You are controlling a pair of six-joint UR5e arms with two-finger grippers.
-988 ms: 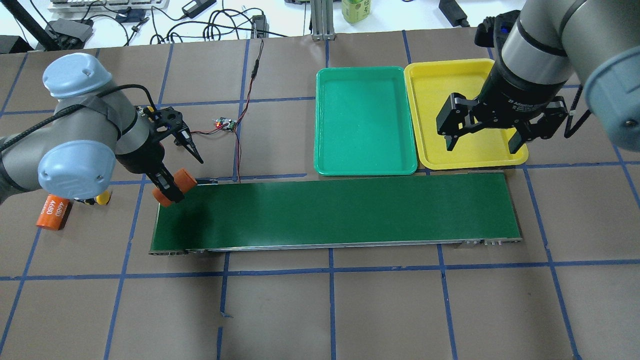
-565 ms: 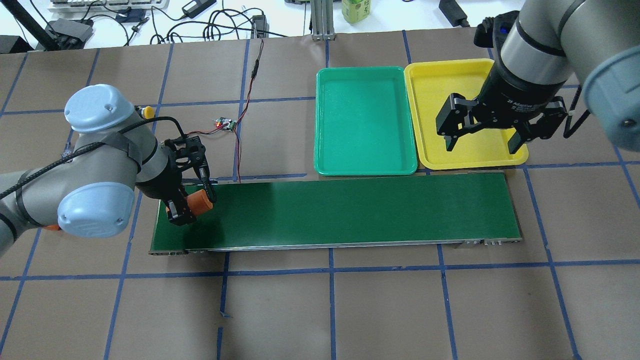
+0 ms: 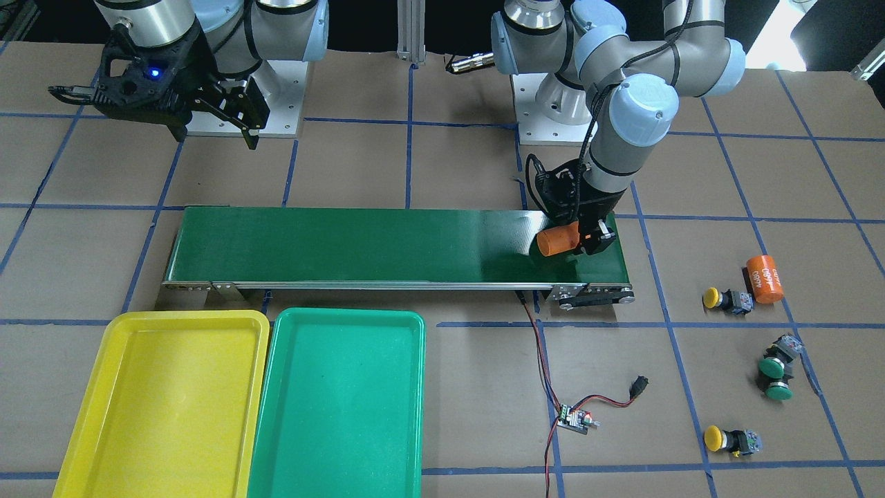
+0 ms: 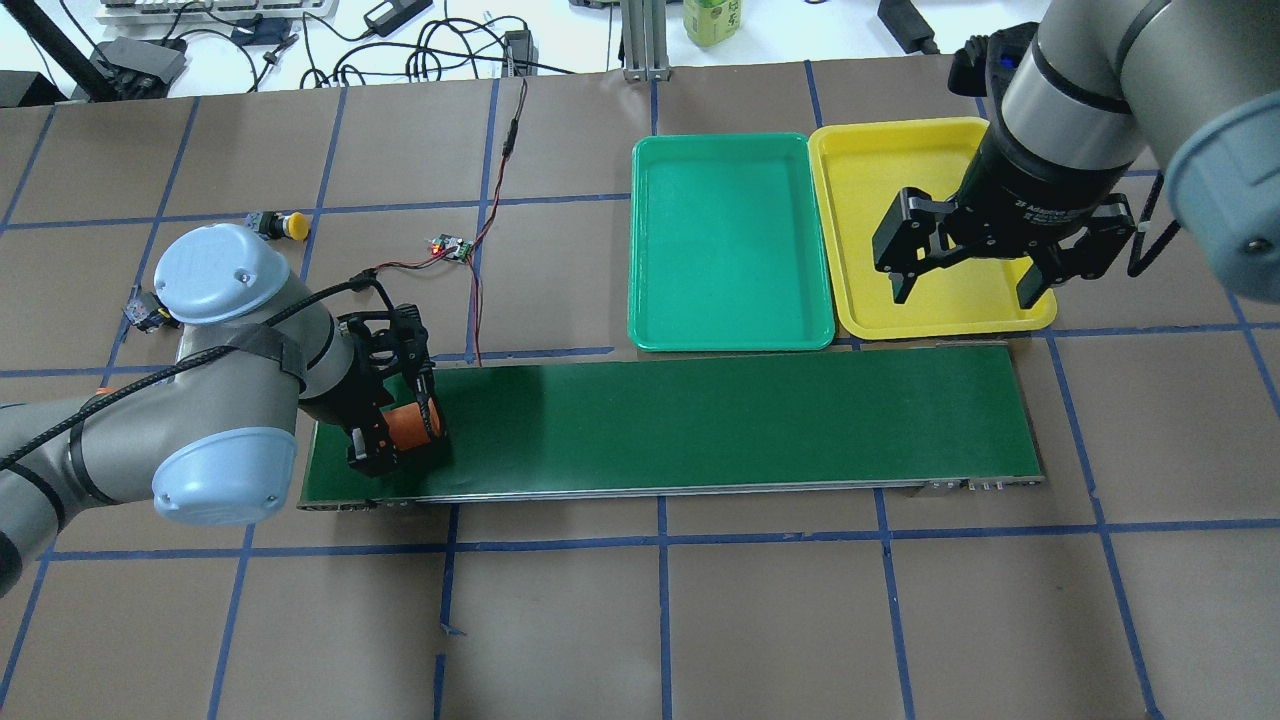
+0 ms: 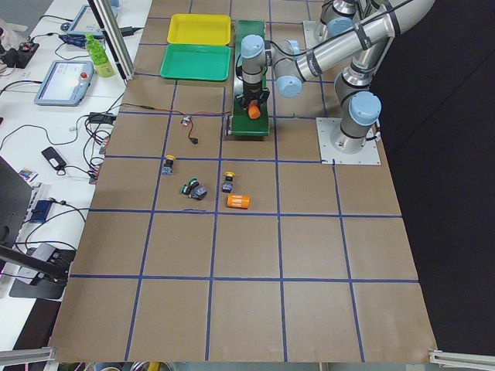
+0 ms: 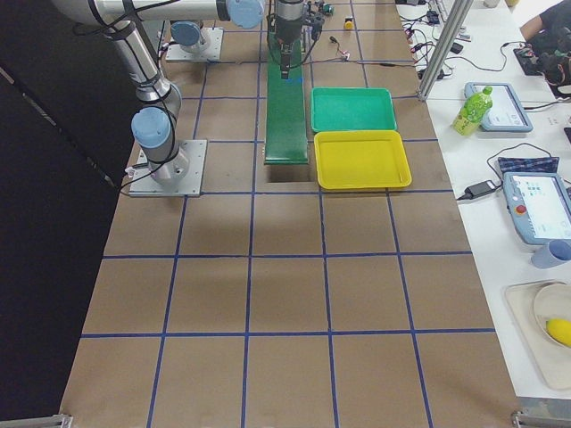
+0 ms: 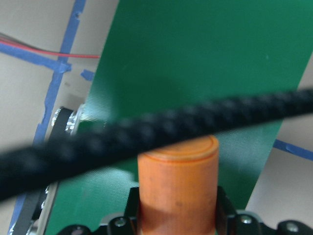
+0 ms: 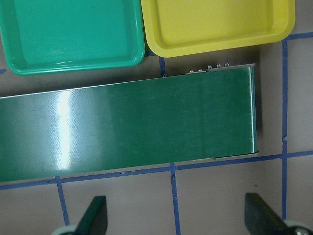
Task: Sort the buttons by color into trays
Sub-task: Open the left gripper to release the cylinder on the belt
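Overhead exterior, belt: the long dark-green conveyor belt (image 4: 700,420) runs across the middle of the frame.
Trays: the shallow green plastic tray (image 4: 730,250) and the bright yellow plastic tray (image 4: 900,170) sit side by side at upper right, rims touching. No button is in either.
Right gripper: the black two-finger right gripper (image 4: 965,292) hangs over the yellow tray's lower edge, jaws wide apart and holding nothing.
Left gripper: the left gripper (image 4: 400,432) is low over the belt's left end, jaws opening around a smooth orange cylinder (image 4: 408,424), which is not a button.
Spare cylinder: a second orange cylinder printed "4680" (image 3: 764,279) lies at right in the front-facing view.
Buttons: four small push-buttons with black-grey blocky bodies lie at lower right of that view. There are two yellow-capped buttons (image 3: 712,297) (image 3: 715,437), well apart, and two green-capped buttons (image 3: 773,364) (image 3: 780,391), just beside each other.
Handling: they look light, rigid and sturdy, and the domed caps are likely slippery.
Hold: the flat sides of the blocky body look like the safest grip.
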